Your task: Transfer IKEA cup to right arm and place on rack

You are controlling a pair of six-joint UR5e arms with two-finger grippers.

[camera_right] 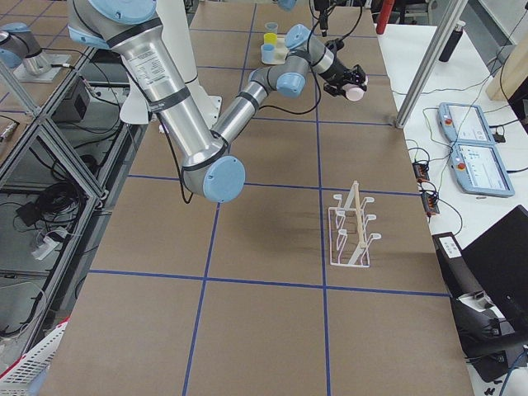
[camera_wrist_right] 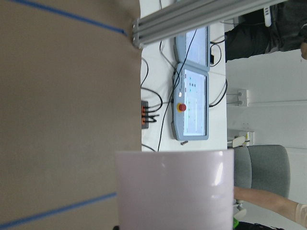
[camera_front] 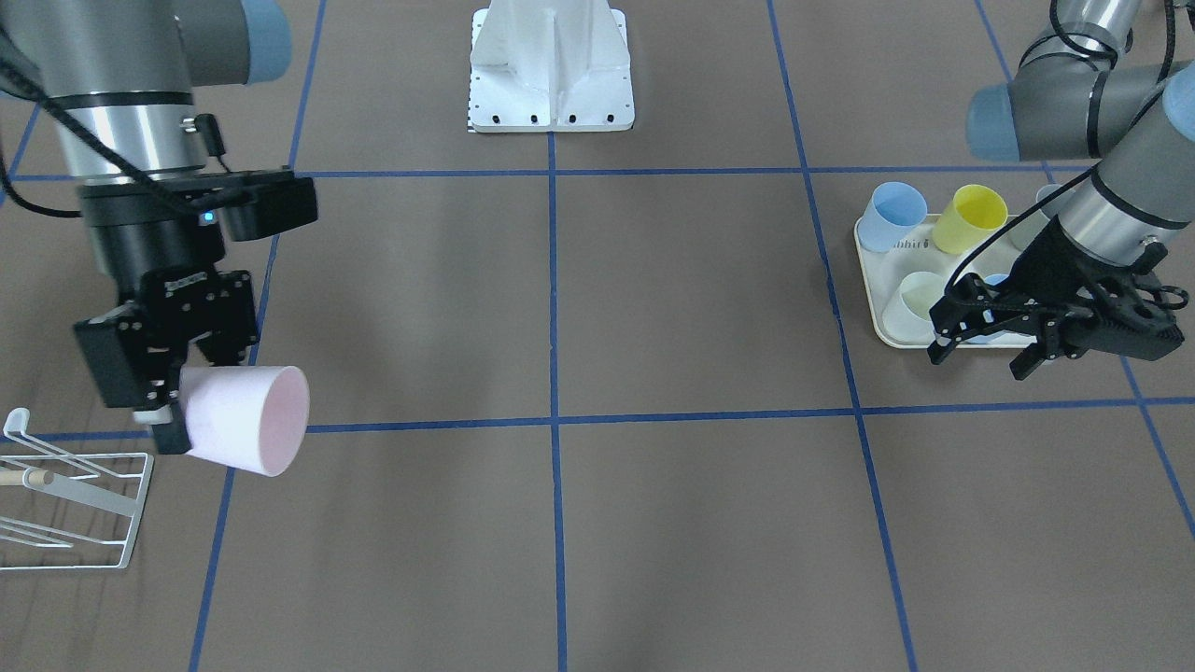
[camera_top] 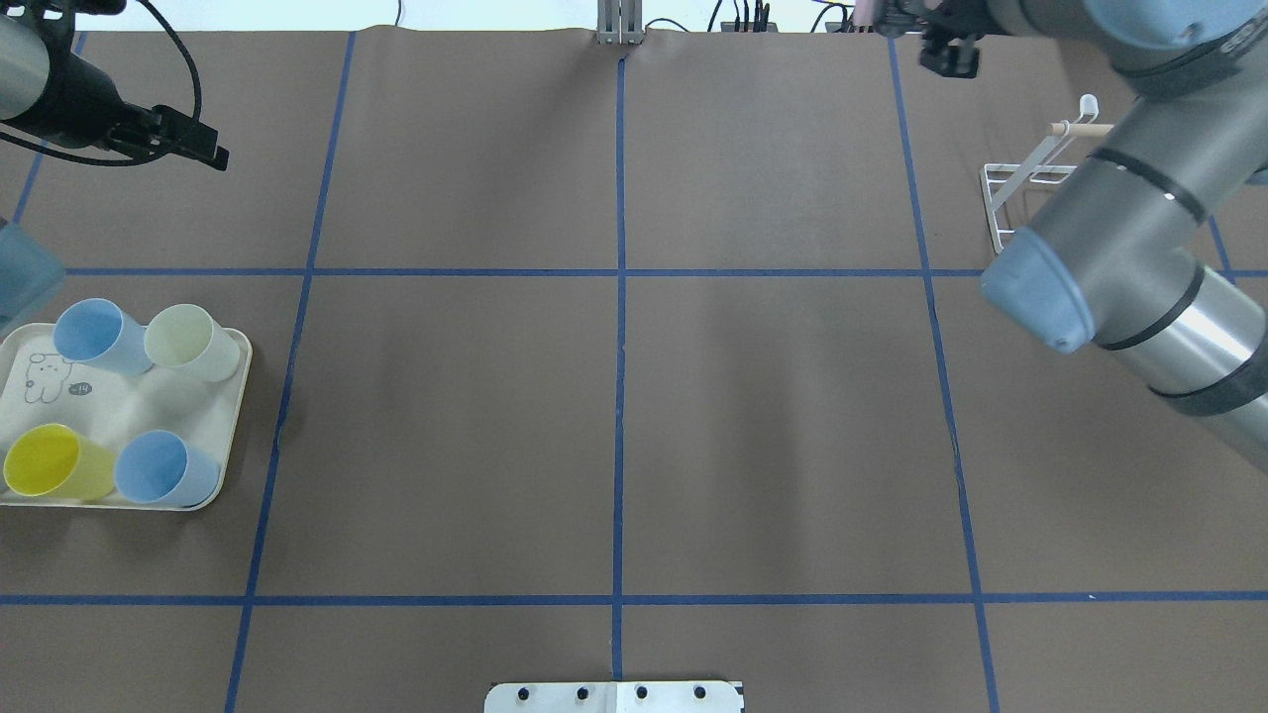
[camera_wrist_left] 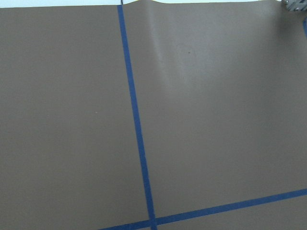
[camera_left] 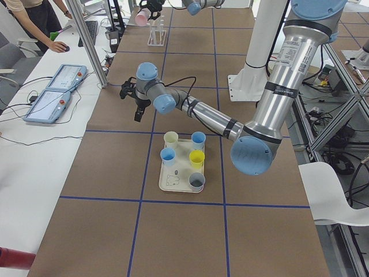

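Observation:
A pale pink cup (camera_front: 245,418) lies on its side in my right gripper (camera_front: 196,399), which is shut on the cup's base and holds it above the table. The cup's open mouth faces the table's middle. The cup fills the lower right wrist view (camera_wrist_right: 175,189). The white wire rack (camera_front: 65,504) with a wooden dowel stands just below and beside that gripper, and also shows in the overhead view (camera_top: 1030,173). My left gripper (camera_front: 978,362) is open and empty, hovering over the table in front of the tray.
A cream rabbit-print tray (camera_top: 59,406) on the robot's left side holds several cups: blue (camera_top: 99,337), pale green (camera_top: 193,344), yellow (camera_top: 54,463). The white robot base (camera_front: 551,70) is at the table's middle edge. Blue tape lines cross the brown table cover.

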